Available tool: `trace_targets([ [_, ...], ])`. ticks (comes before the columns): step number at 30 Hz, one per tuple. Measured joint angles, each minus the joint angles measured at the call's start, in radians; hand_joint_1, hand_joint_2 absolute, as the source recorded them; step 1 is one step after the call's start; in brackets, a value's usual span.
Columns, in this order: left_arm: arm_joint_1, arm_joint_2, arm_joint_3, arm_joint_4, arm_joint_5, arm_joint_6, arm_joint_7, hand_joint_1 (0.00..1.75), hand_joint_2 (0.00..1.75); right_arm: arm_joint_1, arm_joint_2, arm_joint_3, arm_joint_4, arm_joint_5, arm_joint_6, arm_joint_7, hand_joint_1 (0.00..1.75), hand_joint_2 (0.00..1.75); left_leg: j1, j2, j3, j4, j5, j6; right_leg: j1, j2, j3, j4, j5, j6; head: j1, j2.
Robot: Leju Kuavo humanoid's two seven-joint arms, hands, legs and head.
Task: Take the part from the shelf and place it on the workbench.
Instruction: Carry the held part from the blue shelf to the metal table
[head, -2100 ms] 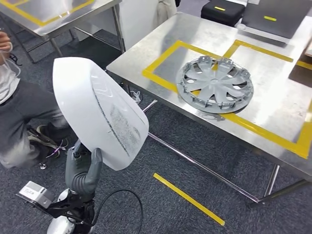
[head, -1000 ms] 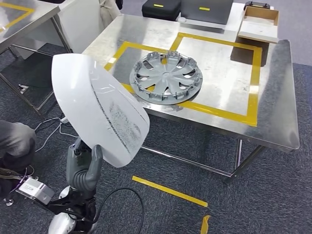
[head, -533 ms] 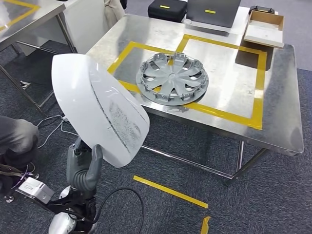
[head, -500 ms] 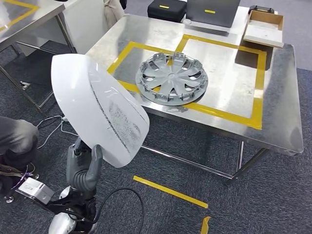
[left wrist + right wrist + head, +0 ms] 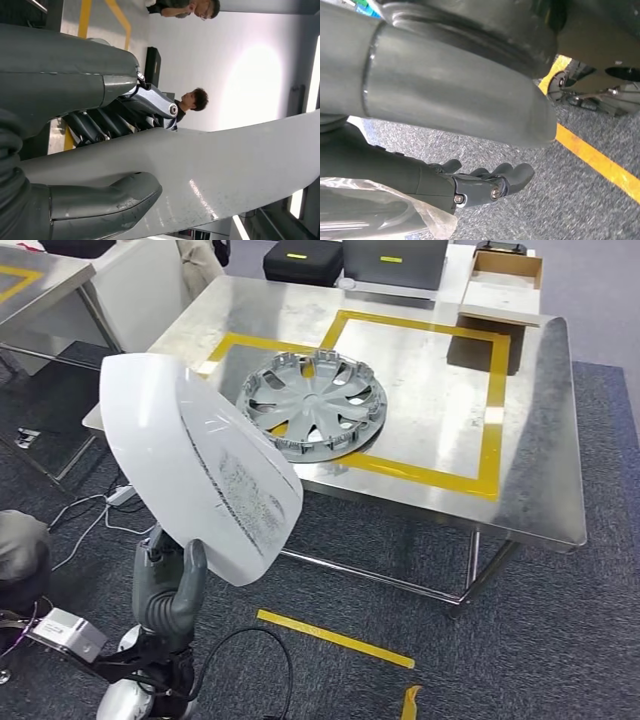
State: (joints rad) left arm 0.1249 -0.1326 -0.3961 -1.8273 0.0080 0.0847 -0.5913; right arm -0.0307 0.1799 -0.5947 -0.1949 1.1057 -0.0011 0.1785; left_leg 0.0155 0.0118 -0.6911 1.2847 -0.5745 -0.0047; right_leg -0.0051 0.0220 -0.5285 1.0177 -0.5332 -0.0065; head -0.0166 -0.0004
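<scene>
My left hand (image 5: 167,590) grips the lower edge of a large white curved part (image 5: 196,465) with a grey scuffed patch and holds it upright at the lower left, over the carpet. In the left wrist view the part (image 5: 226,165) runs between the thumb (image 5: 105,205) and the dark fingers (image 5: 113,120). The steel workbench (image 5: 528,470), marked with a yellow tape rectangle, stands ahead and to the right of the part. My right hand (image 5: 486,182) hangs over the carpet with its fingers stretched out and nothing in them.
A grey hubcap (image 5: 313,418) lies on the workbench's near left part, across the tape. Black cases (image 5: 302,260) and a cardboard box (image 5: 502,285) sit at its far edge. Another steel table (image 5: 30,280) stands at the left. Yellow tape strip (image 5: 336,638) and cables (image 5: 90,515) lie on the floor.
The whole view has shifted as the camera turned, so the workbench now sits further left and more square in front. The white part stays in my left hand as before.
</scene>
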Motion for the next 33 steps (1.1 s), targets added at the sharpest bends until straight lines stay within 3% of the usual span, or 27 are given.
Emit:
trace_targets([
  [2,0.000,0.000,0.000,0.000,0.001,0.000,0.000,1.75,1.75,0.001,0.002,0.000,0.000,0.000,0.000,0.000,0.00,0.00,-0.015,-0.009,0.038,-0.121,0.086,0.033,0.008,0.009,0.015,-0.001,-0.013,0.000,0.002,0.000],
  [3,0.000,0.000,0.000,0.000,0.001,0.000,0.000,1.75,1.75,0.001,0.004,0.000,0.000,0.001,-0.001,0.000,0.00,0.00,-0.021,-0.014,0.058,-0.177,0.111,0.048,0.009,0.013,0.020,-0.002,-0.018,0.002,0.004,0.000],
  [5,0.000,-0.001,0.000,-0.001,0.001,0.000,0.000,1.75,1.75,0.000,0.007,0.000,0.001,0.001,-0.001,0.000,0.00,0.00,-0.030,-0.019,0.080,-0.230,0.109,0.063,0.007,0.015,0.020,-0.002,-0.022,0.015,0.007,0.000],
  [8,0.000,-0.002,0.001,-0.001,0.001,0.000,0.000,1.75,1.75,0.000,0.006,0.000,0.001,0.003,-0.001,0.000,0.00,0.00,-0.027,-0.018,0.104,-0.268,0.103,0.061,0.004,0.007,0.019,0.011,-0.022,0.038,0.006,0.000],
  [9,-0.001,-0.003,0.001,-0.001,0.002,0.000,0.000,1.75,1.75,-0.001,0.006,0.000,0.001,0.004,-0.001,0.000,0.00,0.00,-0.023,-0.017,0.114,-0.275,0.102,0.061,0.004,0.001,0.007,0.034,-0.034,0.043,0.008,0.000],
  [13,-0.001,-0.004,0.002,-0.001,0.003,0.000,0.000,1.75,1.75,-0.006,0.006,-0.001,0.000,0.010,-0.002,0.001,0.00,0.00,-0.019,-0.012,0.129,-0.280,0.089,0.058,-0.004,-0.011,-0.124,0.238,-0.115,0.061,0.014,0.000],
  [15,-0.001,-0.004,0.002,-0.001,0.003,0.000,0.000,1.75,1.75,-0.004,0.006,-0.001,0.000,0.011,-0.002,0.001,0.00,0.00,-0.019,-0.011,0.131,-0.280,0.087,0.057,-0.006,-0.012,-0.147,0.269,-0.124,0.065,0.013,0.000],
  [17,-0.001,-0.004,0.002,-0.001,0.003,0.000,0.000,1.75,1.75,-0.004,0.006,-0.001,0.001,0.012,-0.002,0.002,0.00,0.00,-0.018,-0.011,0.132,-0.280,0.085,0.056,-0.006,-0.012,-0.154,0.274,-0.121,0.066,0.014,0.000],
  [19,-0.001,-0.004,0.002,-0.001,0.004,0.000,0.000,1.75,1.75,-0.002,0.005,-0.002,0.001,0.013,-0.003,0.002,0.00,0.00,-0.014,-0.010,0.160,-0.279,0.065,0.044,-0.008,-0.020,-0.123,0.146,-0.032,0.071,0.016,0.000],
  [21,-0.003,-0.004,0.002,-0.002,0.004,-0.001,0.001,1.75,1.75,-0.002,0.004,-0.002,0.001,0.015,-0.004,0.002,0.00,0.00,-0.012,-0.006,0.186,-0.276,0.041,0.023,-0.007,-0.029,-0.078,0.011,0.047,0.055,0.016,0.000],
  [23,-0.003,-0.004,0.002,-0.003,0.004,-0.001,0.001,1.75,1.75,-0.002,0.004,-0.003,0.001,0.015,-0.004,0.003,0.00,0.00,-0.013,-0.004,0.190,-0.269,0.035,0.010,-0.004,-0.026,-0.065,0.006,0.037,0.027,0.013,0.000],
  [25,-0.005,-0.004,0.002,-0.004,0.004,-0.001,0.001,1.75,1.75,0.001,0.004,-0.004,0.000,0.015,-0.004,0.003,0.00,0.00,-0.011,-0.005,0.183,-0.231,0.019,0.001,-0.006,-0.022,-0.048,0.003,0.032,0.012,0.008,0.000],
  [27,-0.006,-0.004,0.002,-0.004,0.004,-0.002,0.001,1.75,1.75,0.000,0.004,-0.005,0.000,0.016,-0.004,0.002,0.00,0.00,-0.009,-0.007,0.130,-0.128,-0.027,-0.006,-0.007,-0.020,-0.031,0.001,0.023,0.002,0.004,0.000],
  [29,-0.007,-0.003,0.001,-0.005,0.004,-0.002,0.001,1.75,1.75,0.001,0.004,-0.005,0.000,0.017,-0.004,0.002,0.00,0.00,-0.009,-0.007,0.054,-0.009,-0.070,-0.008,-0.006,-0.016,-0.020,0.002,0.012,-0.001,0.002,0.000],
  [30,-0.006,-0.002,0.001,-0.005,0.003,-0.002,0.001,1.75,1.75,0.001,0.004,-0.005,0.000,0.017,-0.004,0.002,0.00,0.00,-0.009,-0.007,0.029,0.015,-0.066,-0.007,-0.005,-0.014,-0.012,0.002,0.005,-0.001,0.002,0.000],
  [31,-0.006,-0.002,0.001,-0.005,0.003,-0.002,0.001,1.75,1.75,0.002,0.004,-0.006,0.000,0.018,-0.004,0.002,0.00,0.00,-0.009,-0.007,0.021,0.003,-0.039,-0.004,-0.004,-0.012,-0.002,0.002,-0.002,0.000,0.002,0.000],
  [33,-0.007,-0.001,0.001,-0.005,0.003,-0.002,0.002,1.75,1.75,0.003,0.004,-0.006,0.000,0.020,-0.004,0.002,0.00,0.00,-0.012,-0.008,0.043,-0.104,0.057,0.008,-0.004,-0.007,0.021,0.001,-0.020,0.004,0.002,0.000],
])
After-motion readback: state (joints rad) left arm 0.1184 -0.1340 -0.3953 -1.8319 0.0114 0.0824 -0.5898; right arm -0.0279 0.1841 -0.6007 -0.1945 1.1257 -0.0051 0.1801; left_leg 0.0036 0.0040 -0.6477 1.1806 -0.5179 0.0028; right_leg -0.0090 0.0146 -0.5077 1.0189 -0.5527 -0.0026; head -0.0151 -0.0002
